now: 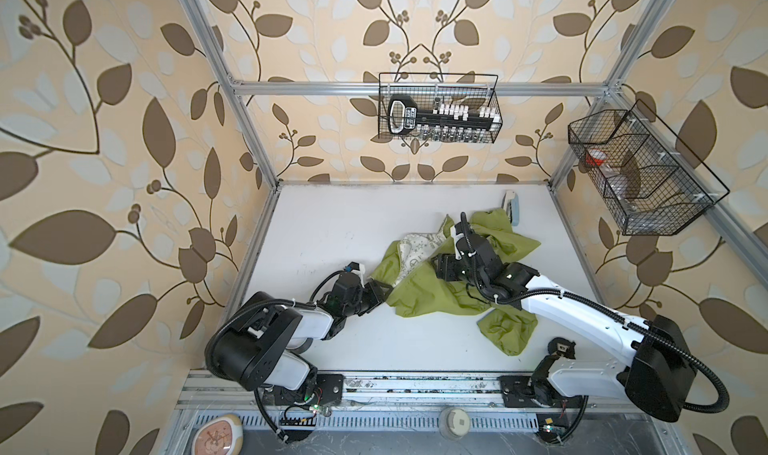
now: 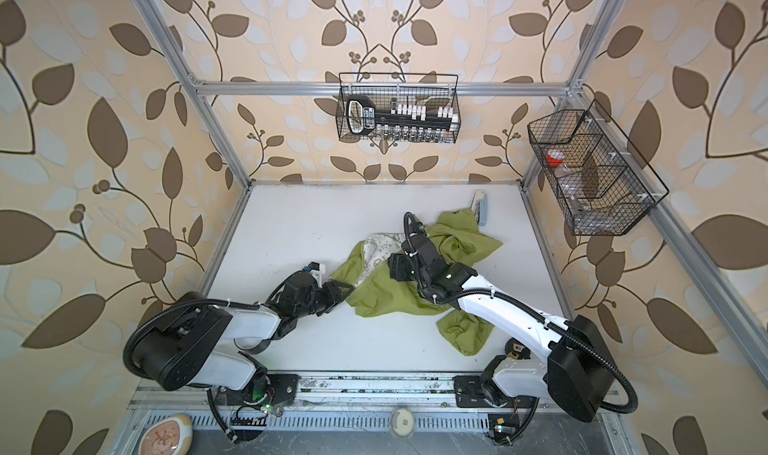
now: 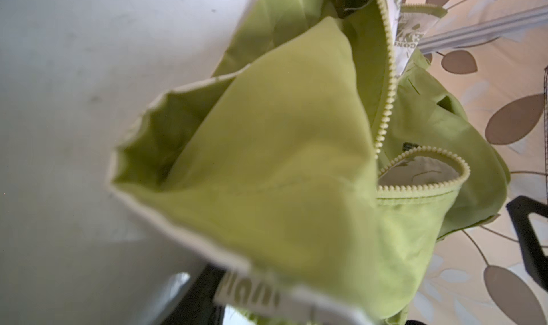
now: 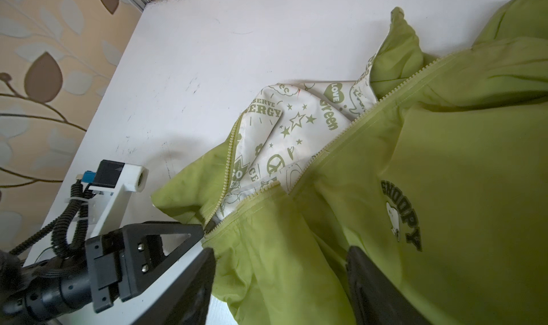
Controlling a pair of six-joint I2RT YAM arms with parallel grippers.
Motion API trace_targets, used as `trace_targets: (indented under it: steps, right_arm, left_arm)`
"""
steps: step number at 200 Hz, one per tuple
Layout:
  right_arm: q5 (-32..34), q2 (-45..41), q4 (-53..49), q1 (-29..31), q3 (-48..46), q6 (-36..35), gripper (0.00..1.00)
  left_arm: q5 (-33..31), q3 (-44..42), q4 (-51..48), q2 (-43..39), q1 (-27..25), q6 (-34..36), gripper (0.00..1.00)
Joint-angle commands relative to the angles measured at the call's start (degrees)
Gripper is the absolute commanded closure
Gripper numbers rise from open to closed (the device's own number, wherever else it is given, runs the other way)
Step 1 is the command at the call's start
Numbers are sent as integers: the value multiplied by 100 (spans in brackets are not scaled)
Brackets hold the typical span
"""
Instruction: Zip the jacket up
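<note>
The lime-green jacket (image 1: 436,299) (image 2: 392,297) lies crumpled on the white table, its front open and the cream printed lining (image 4: 284,130) showing. Both rows of zipper teeth (image 3: 385,80) (image 4: 228,160) stand apart. My left gripper (image 1: 382,289) (image 2: 343,289) is low at the jacket's left bottom corner, closing on the hem (image 3: 249,293), and fabric covers most of its jaws. My right gripper (image 1: 440,268) (image 4: 281,279) hovers over the middle of the jacket, open. Its two black fingers (image 4: 189,285) straddle green fabric beside the chest print (image 4: 400,213) without pinching it.
A small blue-and-white object (image 1: 513,208) lies at the table's back edge, just behind the jacket. A wire basket (image 1: 438,108) hangs on the back wall and another (image 1: 636,170) on the right frame post. Aluminium posts border the table (image 1: 332,224).
</note>
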Motion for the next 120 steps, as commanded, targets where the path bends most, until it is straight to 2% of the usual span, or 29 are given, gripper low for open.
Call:
trace_targets:
  steps: [1, 56, 85, 120]
  right_arm:
    - [34, 18, -83, -7, 151, -62, 29]
    - [28, -96, -115, -113, 19, -39, 30]
    - [17, -109, -88, -107, 0, -29, 30]
    - [19, -125, -79, -105, -2, -19, 31]
  left_arm:
    - [230, -350, 629, 624, -33, 183, 54]
    - [488, -673, 2358, 1566, -31, -226, 62]
    - [467, -743, 2607, 1653, -26, -368, 69]
    - [371, -843, 2381, 1227, -30, -405, 74]
